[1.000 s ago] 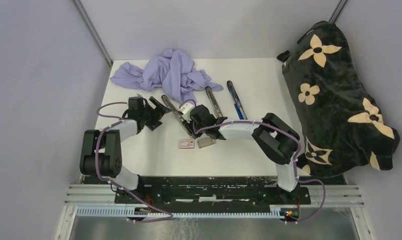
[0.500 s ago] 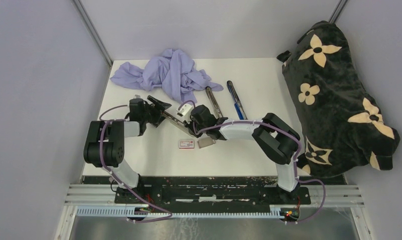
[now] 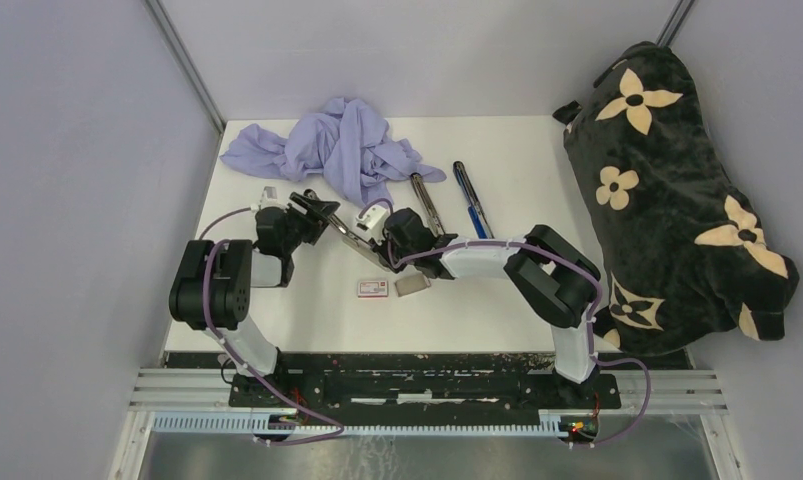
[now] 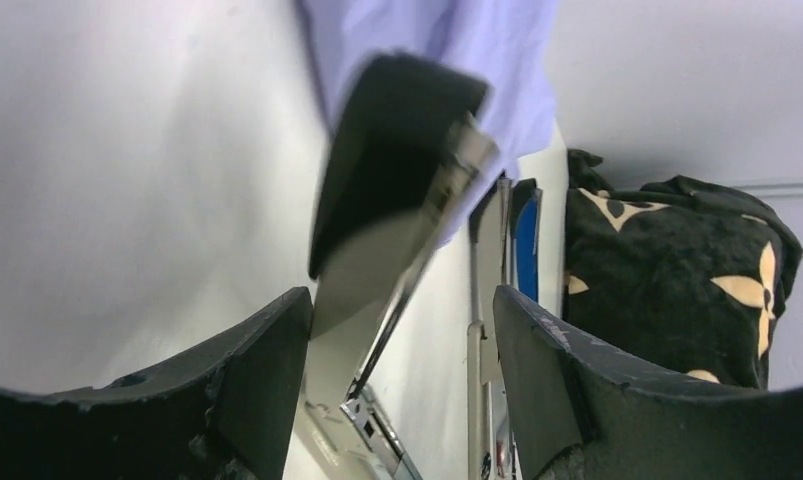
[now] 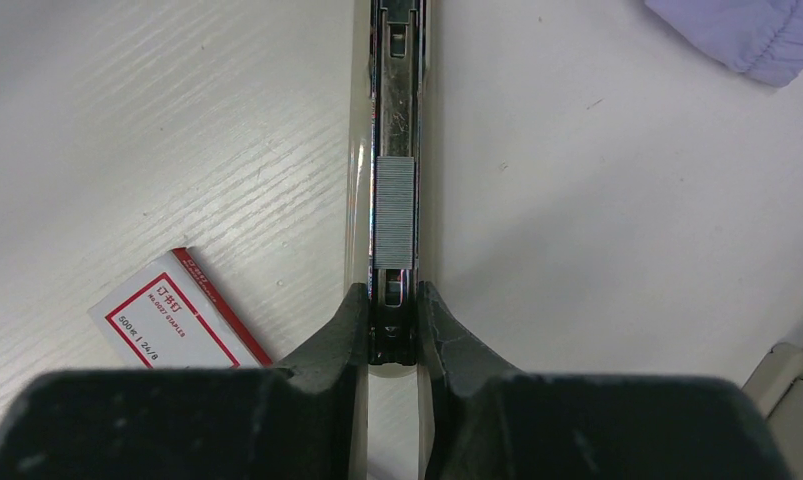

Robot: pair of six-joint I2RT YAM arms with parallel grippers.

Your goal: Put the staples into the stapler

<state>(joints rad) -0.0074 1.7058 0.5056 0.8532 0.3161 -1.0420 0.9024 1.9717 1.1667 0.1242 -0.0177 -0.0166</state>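
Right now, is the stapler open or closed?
Open. The stapler has its black lid swung up, and staples show in its bare metal channel.

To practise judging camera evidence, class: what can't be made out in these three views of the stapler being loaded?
Top external: what the grey tray holds is too small to tell; the right tool covers one end of the stapler.
Left wrist: the lid is blurred, too near the lens; whether the left tool touches it is unclear.
Right wrist: past the staple strip, the magazine is cut off by the top edge.
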